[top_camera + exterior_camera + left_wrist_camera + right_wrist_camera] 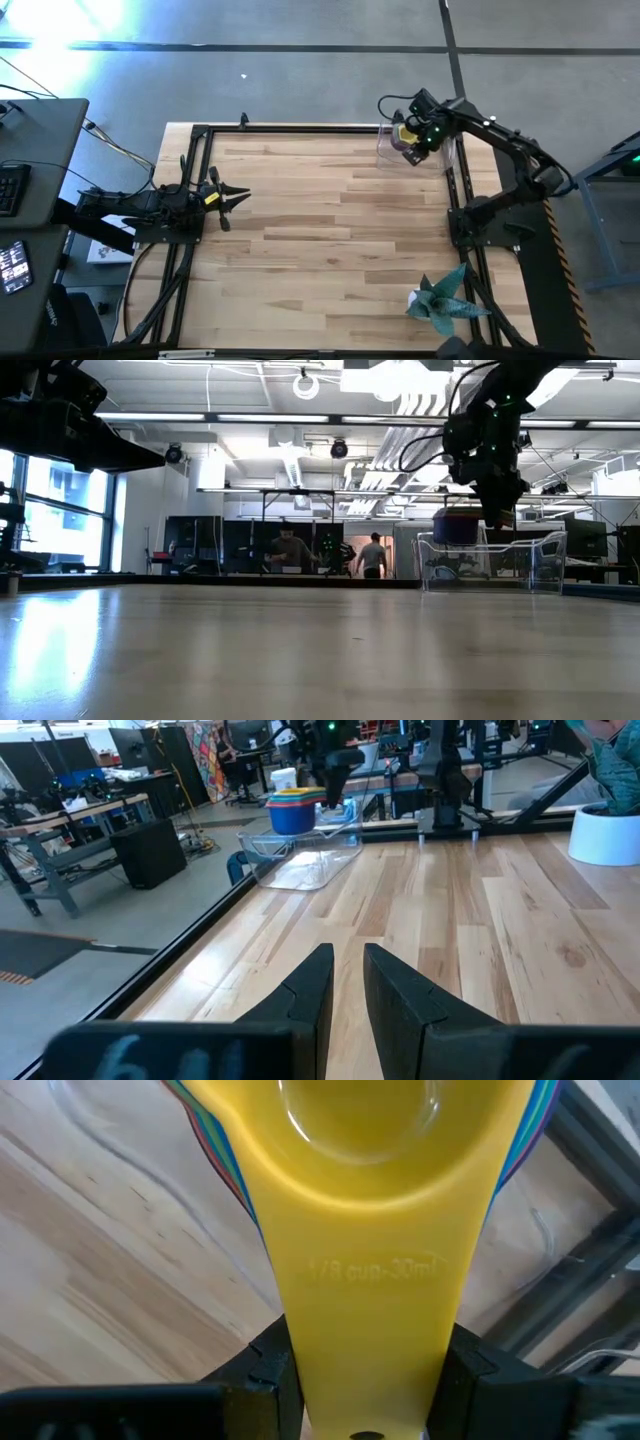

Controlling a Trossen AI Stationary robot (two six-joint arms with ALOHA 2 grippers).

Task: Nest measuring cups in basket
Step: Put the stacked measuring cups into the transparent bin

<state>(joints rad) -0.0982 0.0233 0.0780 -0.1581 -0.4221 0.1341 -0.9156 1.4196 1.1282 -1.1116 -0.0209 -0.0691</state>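
The wooden bench (330, 220) filled most of the high view, edged by a black metal frame (200, 135). Both dark arms reached in from the sides. The left arm waited at the left edge, its left gripper (232, 197) raised over the wood with the fingers (305, 995) nearly together — only a thin gap between them and nothing held.

At the far right corner of the bench stood the clear basket (492, 563), its thin rim and see-through walls plain in the low view. The right gripper (412, 135) hung over it, its fingers (272, 1365) closed on the flat handle of the yellow measuring cup (365, 1170). That cup was the innermost of a nested stack of measuring cups (297, 810) (blue outermost, with red, teal and other coloured rims fanned beneath the yellow), and the stack was held within the basket's outline, its base above the basket floor in the low view.

Near the right front corner sat a teal spiky plant (440, 300) in a white pot.

The smallest detail was the raised lettering on the yellow handle — "1/8 cup" followed by what looked like "30ml".
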